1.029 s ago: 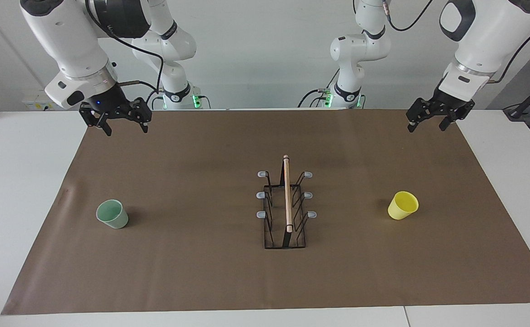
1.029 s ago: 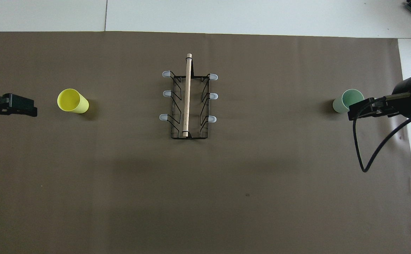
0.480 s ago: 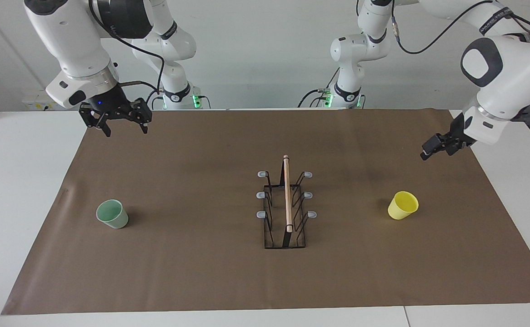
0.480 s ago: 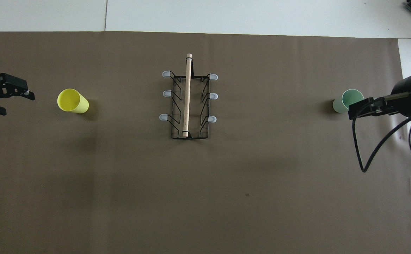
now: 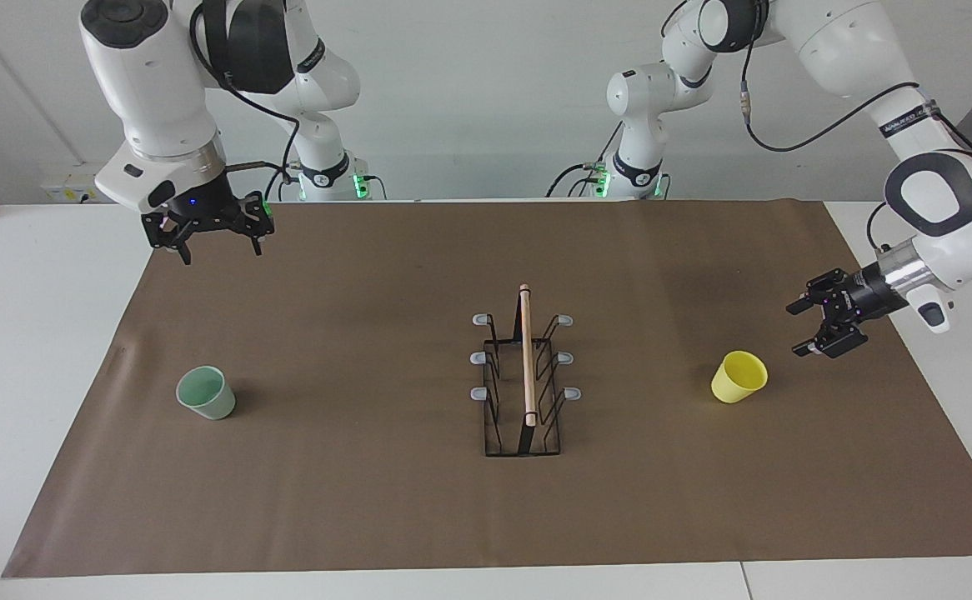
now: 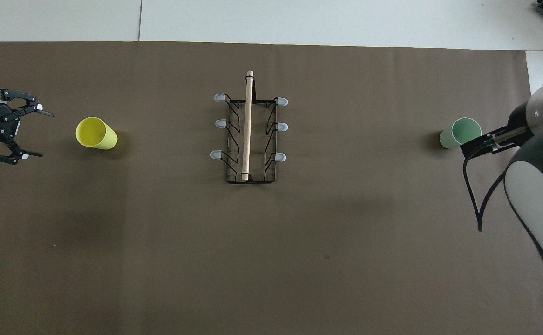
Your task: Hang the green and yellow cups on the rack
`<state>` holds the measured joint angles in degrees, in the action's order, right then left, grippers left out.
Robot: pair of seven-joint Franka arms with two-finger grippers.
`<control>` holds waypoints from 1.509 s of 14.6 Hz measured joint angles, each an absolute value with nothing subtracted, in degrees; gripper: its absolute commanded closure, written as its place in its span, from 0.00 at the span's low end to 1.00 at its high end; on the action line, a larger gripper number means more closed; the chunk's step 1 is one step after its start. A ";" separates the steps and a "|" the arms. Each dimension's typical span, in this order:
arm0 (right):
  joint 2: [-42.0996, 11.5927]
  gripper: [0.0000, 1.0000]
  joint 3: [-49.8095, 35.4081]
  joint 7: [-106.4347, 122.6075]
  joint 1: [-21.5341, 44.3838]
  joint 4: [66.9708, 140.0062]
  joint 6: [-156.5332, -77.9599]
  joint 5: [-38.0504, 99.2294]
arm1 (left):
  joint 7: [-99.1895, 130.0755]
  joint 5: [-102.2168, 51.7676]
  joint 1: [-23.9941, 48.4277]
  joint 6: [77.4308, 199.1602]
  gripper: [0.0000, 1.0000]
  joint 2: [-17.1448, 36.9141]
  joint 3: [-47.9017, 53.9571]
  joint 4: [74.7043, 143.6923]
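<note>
The yellow cup stands upright on the brown mat toward the left arm's end of the table, its mouth facing up. My left gripper is open and pointing mostly down at a tilt, low over the mat beside the yellow cup, with a gap between them. The green cup stands upright toward the right arm's end. My right gripper hangs open and empty, pointing down, high over the mat's edge. The black wire rack with its wooden rod stands mid-table, its prongs bare.
The brown mat covers most of the white table. In the overhead view my right arm and its black cable overlap the green cup's edge.
My left arm has swung down and out, turning its gripper and bringing it nearer to the yellow cup's level. The right gripper has shifted slightly. The cups and the rack have not moved.
</note>
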<state>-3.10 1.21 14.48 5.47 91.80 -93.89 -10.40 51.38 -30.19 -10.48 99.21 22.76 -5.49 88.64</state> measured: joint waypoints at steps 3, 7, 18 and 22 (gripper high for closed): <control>-3.34 0.00 1.21 26.69 5.53 92.38 -94.38 -14.20 | 59.89 -36.06 -12.39 103.36 0.00 23.66 -5.44 90.34; -3.09 0.00 1.18 47.59 5.80 94.66 -95.91 -23.35 | 61.56 -45.67 -16.49 109.14 0.00 23.67 -5.38 97.14; -11.16 0.00 1.16 53.85 11.72 110.83 -116.01 -47.55 | 41.50 -76.82 -20.62 114.87 0.00 18.55 -3.52 120.08; -13.81 0.00 1.18 53.85 11.67 113.02 -120.38 -50.88 | 34.71 -83.45 -20.62 115.18 0.00 18.69 -2.18 123.33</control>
<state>-13.81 1.18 53.85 11.67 113.02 -120.38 -50.88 34.71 -83.45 -20.62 115.18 18.69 -2.18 123.33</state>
